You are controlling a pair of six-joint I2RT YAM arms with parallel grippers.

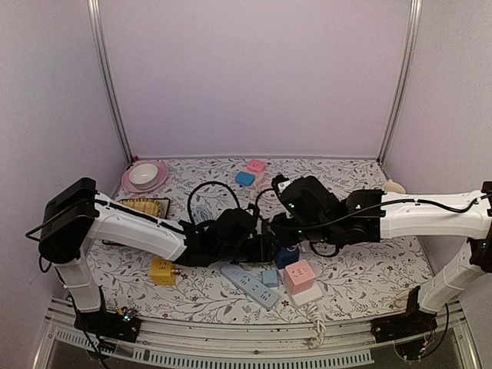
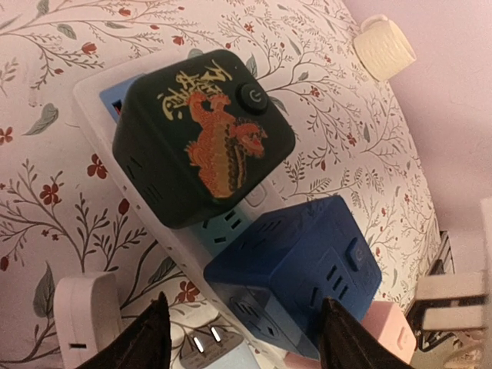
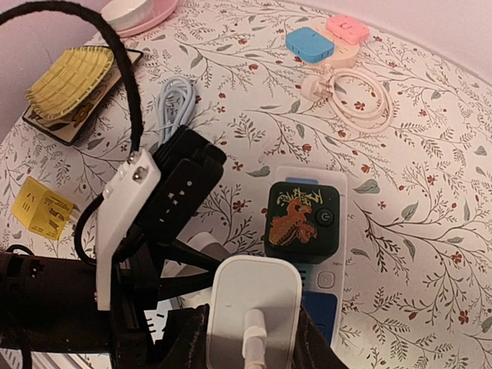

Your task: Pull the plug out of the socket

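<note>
The white plug (image 3: 254, 280) fills the bottom of the right wrist view, a rounded block with a white cord running out of its near face. The right tool (image 3: 254, 315) is clamped on it, one dark finger pressed against each side. The plug is held in the air, free of the white power strip (image 3: 338, 192), which lies flat on the floral surface (image 3: 430, 192).

On the strip stands a black cube (image 3: 301, 214) with a gold and orange dragon on top and a round button at one corner. A blue cube (image 2: 300, 265) stands on the strip just beside the black one, toward the near end.

In the left wrist view the left tool (image 2: 244, 304) hangs over the blue cube with its two fingers spread wide and nothing between them. It touches neither cube.

From above, both arms meet over the middle of the surface, with their wrists close together above the strip.

Around them lie other things:
- A yellow cube (image 1: 163, 270) sits to the left.
- A grey-blue strip (image 1: 250, 284) lies toward the near edge.
- A pink cube (image 1: 300, 273) rests on a white base just right of the grey-blue strip.
- A pink plate (image 1: 144, 177) holding a bowl stands at the far left corner.
- A coiled white cable (image 3: 346, 96) lies near the far side.
</note>
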